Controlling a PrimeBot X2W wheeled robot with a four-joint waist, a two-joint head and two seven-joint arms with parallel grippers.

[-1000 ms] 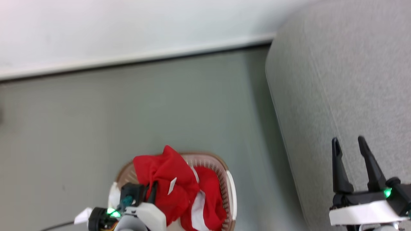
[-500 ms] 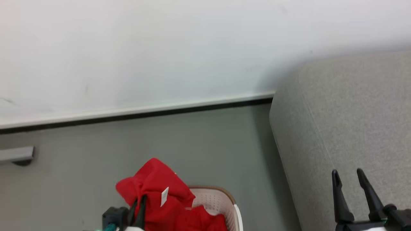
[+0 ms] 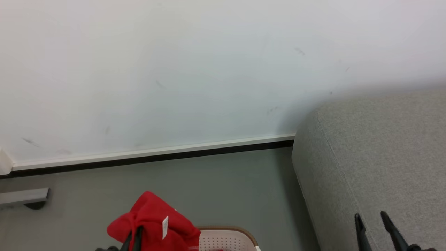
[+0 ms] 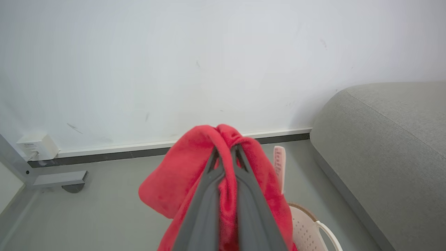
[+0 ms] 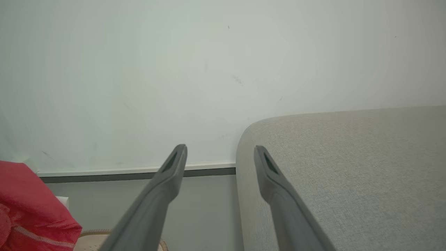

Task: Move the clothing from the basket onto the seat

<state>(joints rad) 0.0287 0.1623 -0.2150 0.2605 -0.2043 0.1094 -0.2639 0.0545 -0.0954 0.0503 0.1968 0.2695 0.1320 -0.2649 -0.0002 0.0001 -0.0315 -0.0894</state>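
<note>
Soft bright red fabric clothing [image 4: 167, 184] hangs bunched in the left tool [image 4: 224, 149], its fingers pinching the cloth, just over the oval cream-white perforated plastic basket [image 3: 226, 240] on the grey floor [image 3: 209, 181]. The right tool [image 5: 219, 150] is spread wide and holds nothing, at the edge of the large grey upholstered seat [image 3: 383, 157].

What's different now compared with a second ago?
The left end effector, shut on the red clothing, has lifted it higher above the basket; the head view also tilted upward. The right end effector stayed open by the seat, holding nothing.
</note>
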